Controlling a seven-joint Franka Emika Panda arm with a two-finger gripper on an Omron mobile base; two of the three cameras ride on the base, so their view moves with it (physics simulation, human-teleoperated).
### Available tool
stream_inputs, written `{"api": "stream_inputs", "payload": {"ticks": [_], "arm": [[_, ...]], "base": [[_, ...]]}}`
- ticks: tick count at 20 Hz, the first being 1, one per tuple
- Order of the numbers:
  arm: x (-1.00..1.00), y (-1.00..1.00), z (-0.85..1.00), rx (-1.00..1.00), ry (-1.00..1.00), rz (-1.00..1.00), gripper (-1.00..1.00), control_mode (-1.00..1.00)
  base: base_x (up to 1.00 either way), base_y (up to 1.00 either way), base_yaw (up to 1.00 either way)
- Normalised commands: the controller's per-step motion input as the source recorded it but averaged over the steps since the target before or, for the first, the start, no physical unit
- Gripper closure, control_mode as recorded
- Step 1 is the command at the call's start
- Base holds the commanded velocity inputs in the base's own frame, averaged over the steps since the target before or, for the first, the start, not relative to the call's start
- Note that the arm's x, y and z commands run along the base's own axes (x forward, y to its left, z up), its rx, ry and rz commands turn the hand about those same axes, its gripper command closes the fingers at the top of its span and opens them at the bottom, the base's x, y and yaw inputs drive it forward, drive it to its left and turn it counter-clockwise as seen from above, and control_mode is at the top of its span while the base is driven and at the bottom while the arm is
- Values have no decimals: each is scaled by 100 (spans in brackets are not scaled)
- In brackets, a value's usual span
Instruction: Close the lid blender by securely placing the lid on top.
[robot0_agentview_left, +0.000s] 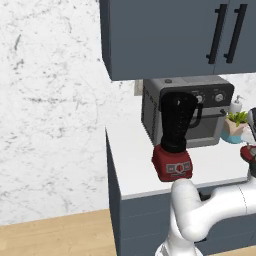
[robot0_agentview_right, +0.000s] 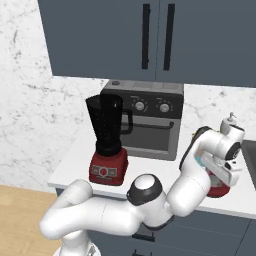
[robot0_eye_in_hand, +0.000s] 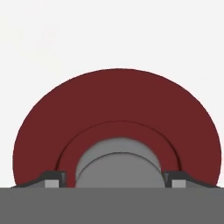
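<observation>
Grasp step: jaws spread either side of the grey knob on the lid (robot0_eye_in_hand: 116, 105), lying on the table (robot0_agentview_right: 150, 165) well right of the open blender (robot0_agentview_right: 106, 142); next, closing, lifting, carrying over.

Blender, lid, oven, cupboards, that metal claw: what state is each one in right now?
Blender: upright on the counter, jar mouth open, no lid on.
Lid: lying flat on the counter, away from the blender, right under the gripper.
Gripper: fingers on either side of the lid's grey knob; whether they grip it is unclear.
Toaster oven: door shut.
Cupboards: doors shut.
</observation>
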Motion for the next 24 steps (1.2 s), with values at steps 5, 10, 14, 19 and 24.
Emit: {"api": "stream_inputs", "payload": {"ticks": [5, 10, 14, 19, 24], "arm": [[-17, 20, -68, 0, 0, 0, 100, -100], [-27, 1, -26, 1, -2, 0, 100, -100], [-49, 0, 21, 2, -9, 0, 100, -100], [-50, 0, 86, 0, -19, 0, 100, -100], [-48, 5, 100, 0, -25, 0, 100, -100]], "base": [[0, 0, 0], [0, 0, 0], [0, 0, 0], [0, 0, 0], [0, 0, 0]]}}
